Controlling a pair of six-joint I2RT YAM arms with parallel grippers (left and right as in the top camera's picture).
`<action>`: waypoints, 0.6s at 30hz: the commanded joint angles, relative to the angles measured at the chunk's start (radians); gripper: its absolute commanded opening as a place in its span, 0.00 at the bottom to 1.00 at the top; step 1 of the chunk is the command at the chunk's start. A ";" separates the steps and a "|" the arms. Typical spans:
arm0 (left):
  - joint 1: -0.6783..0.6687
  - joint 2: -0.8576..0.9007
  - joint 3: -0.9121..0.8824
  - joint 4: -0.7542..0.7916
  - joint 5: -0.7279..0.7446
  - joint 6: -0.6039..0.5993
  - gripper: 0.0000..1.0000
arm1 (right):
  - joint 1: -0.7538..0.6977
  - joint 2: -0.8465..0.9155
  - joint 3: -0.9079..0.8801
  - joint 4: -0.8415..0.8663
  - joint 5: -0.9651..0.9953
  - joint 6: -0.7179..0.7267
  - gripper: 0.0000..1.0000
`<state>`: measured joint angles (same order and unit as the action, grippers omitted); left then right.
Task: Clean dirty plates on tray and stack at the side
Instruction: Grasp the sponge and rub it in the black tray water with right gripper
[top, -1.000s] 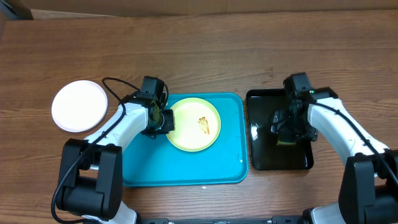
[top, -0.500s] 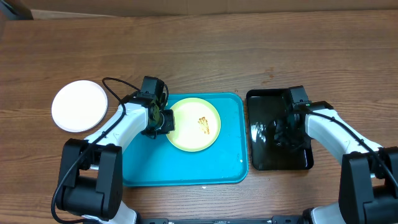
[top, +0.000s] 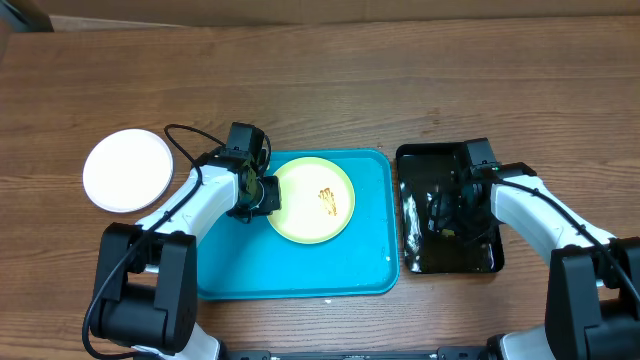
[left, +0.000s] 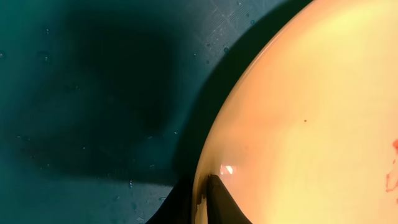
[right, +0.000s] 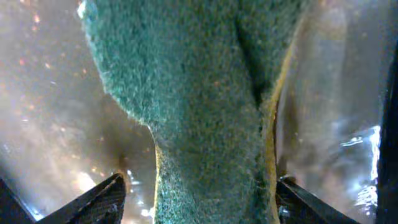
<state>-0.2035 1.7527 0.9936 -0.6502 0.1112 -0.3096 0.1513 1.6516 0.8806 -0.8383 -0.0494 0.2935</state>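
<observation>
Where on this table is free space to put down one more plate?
Free: the table beyond both trays, and the turquoise tray on the robot's side of the yellow plate. Crowded: the black tray, where the right gripper straddles the sponge, and the yellow plate's left rim, pinched by the left gripper.

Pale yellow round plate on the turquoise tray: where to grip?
Likely the left rim of the pale yellow round plate, from the left: it lies flat, so only the edge offers a pinch, clear of the brown smear. Left claw grips there.
</observation>
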 joint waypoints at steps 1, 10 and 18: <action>-0.006 0.008 -0.013 0.000 -0.019 0.018 0.11 | 0.001 -0.022 -0.003 0.001 -0.018 -0.009 0.72; -0.006 0.008 -0.013 0.001 -0.019 0.018 0.11 | 0.001 -0.022 -0.005 -0.028 -0.071 -0.006 0.04; -0.006 0.008 -0.013 -0.001 -0.036 0.018 0.11 | -0.001 -0.022 0.020 -0.026 -0.082 -0.007 0.76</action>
<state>-0.2035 1.7527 0.9932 -0.6502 0.0994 -0.3096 0.1513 1.6501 0.8806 -0.8650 -0.1249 0.2829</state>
